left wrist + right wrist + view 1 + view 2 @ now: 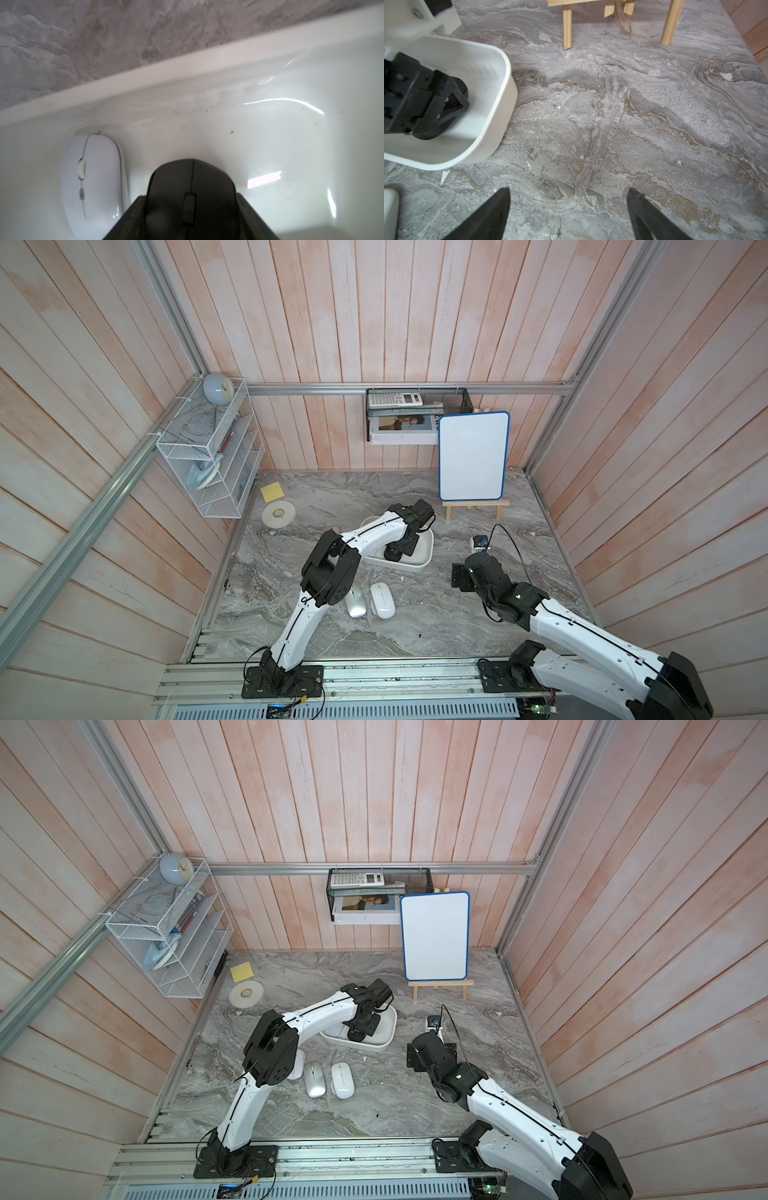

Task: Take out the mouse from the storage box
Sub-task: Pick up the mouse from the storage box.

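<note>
The white storage box (pixel 422 562) (pixel 384 1042) (pixel 500 104) sits mid-table. My left gripper (pixel 392 552) (pixel 191 199) reaches down into it, shut on a black mouse (pixel 191 182) that fills the gap between its fingers, low inside the walls. A white mouse (pixel 91 176) lies in the box right beside it. My right gripper (pixel 569 192) hovers open over bare table to the right of the box, with nothing between its fingers. In both top views the left arm hides most of the box's inside.
A silver mouse (pixel 356 600) and a white mouse (pixel 382 600) lie side by side on the table in front of the box. A whiteboard (pixel 473 456) on a wooden easel (pixel 567 27) stands at the back right. A disc (pixel 278 514) and a yellow note (pixel 272 492) lie back left.
</note>
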Action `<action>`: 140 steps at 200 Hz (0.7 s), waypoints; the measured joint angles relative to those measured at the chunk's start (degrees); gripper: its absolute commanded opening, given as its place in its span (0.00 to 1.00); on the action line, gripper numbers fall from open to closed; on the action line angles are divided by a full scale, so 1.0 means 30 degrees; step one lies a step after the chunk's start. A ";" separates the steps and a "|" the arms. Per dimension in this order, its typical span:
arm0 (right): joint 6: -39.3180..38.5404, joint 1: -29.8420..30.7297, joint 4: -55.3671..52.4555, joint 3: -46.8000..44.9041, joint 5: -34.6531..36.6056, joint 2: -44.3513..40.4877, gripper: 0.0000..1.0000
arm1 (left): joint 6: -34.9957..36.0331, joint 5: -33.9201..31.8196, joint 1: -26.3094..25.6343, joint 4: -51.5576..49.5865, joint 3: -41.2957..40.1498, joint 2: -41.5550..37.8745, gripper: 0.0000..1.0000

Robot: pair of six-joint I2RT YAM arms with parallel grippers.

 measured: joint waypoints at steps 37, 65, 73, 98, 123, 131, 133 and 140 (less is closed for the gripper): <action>0.0000 0.0000 0.0022 -0.0146 0.0000 -0.0211 0.92 | -0.1093 -0.0401 -0.0007 -0.0029 -0.0299 -0.1974 0.46; 0.0000 0.0000 0.0029 -0.0175 0.0000 -0.0350 0.92 | -0.1953 -0.0663 -0.0102 -0.0102 -0.0772 -0.3286 0.45; 0.0000 0.0000 0.0036 -0.0182 0.0007 -0.0401 0.92 | -0.2229 -0.0685 -0.0160 -0.0146 -0.1064 -0.3628 0.45; 0.0007 -0.0015 0.0058 -0.0248 0.0007 -0.0648 0.92 | -0.3191 -0.0590 -0.0423 -0.0342 -0.2178 -0.4626 0.45; 0.0007 -0.0029 0.0066 -0.0459 0.0022 -0.1056 0.92 | -0.4095 -0.0597 -0.0962 -0.0634 -0.3293 -0.5530 0.45; 0.0015 -0.0029 0.0051 -0.0525 0.0036 -0.1209 0.92 | -0.4401 -0.0597 -0.1239 -0.0627 -0.3636 -0.5814 0.45; 0.0015 -0.0029 0.0051 -0.0532 0.0036 -0.1246 0.92 | -0.4452 -0.0597 -0.1311 -0.0627 -0.3730 -0.5887 0.45; 0.0015 -0.0029 0.0058 -0.0568 0.0087 -0.1392 0.92 | -0.4743 -0.0590 -0.1625 -0.0627 -0.4080 -0.6171 0.45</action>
